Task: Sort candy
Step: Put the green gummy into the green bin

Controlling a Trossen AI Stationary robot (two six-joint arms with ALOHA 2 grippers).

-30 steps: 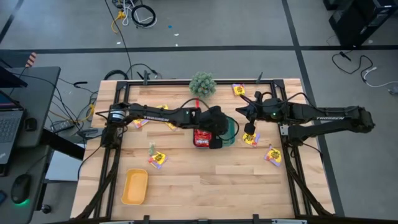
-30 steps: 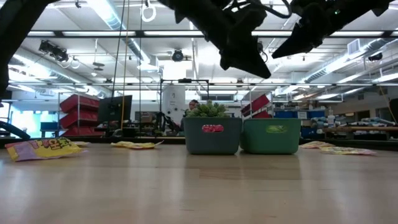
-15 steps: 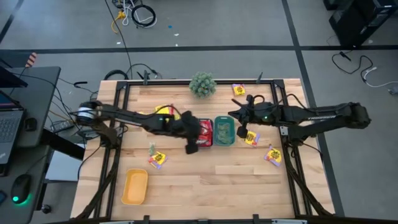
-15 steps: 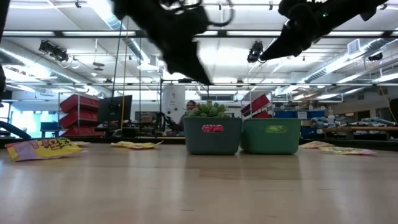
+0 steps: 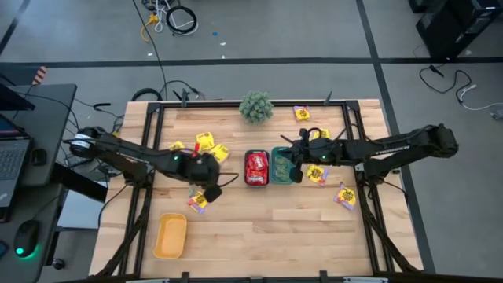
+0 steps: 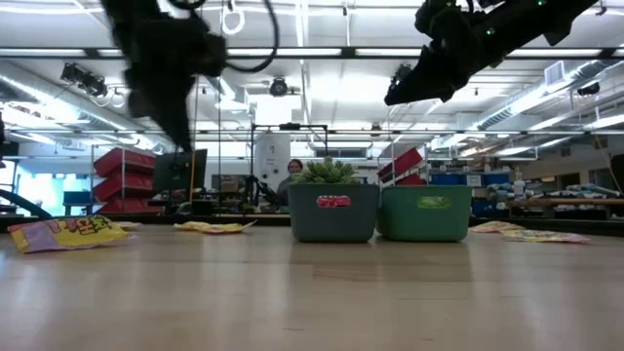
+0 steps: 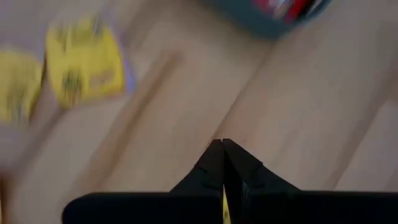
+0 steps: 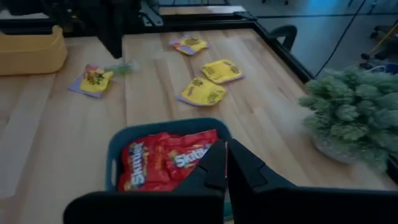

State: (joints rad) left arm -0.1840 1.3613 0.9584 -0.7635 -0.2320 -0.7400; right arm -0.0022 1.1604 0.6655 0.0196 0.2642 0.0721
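Counter (image 5: 267, 224): carried loose candy around the teal tray (image 5: 282, 166).
Red packets (image 5: 256, 167): in the bin beside that tray.
Yellow packets (image 5: 206, 142): light, slippery film; probably best pinched by an edge.
Left gripper (image 5: 211, 193): pressed together, empty, well away from the tray.
Right gripper (image 5: 296, 174): closed, empty, above the tray.

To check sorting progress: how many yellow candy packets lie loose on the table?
8 yellow packets. Three lie beyond the left arm, one on its near side, and two on each side of the right arm. The arms may hide more.
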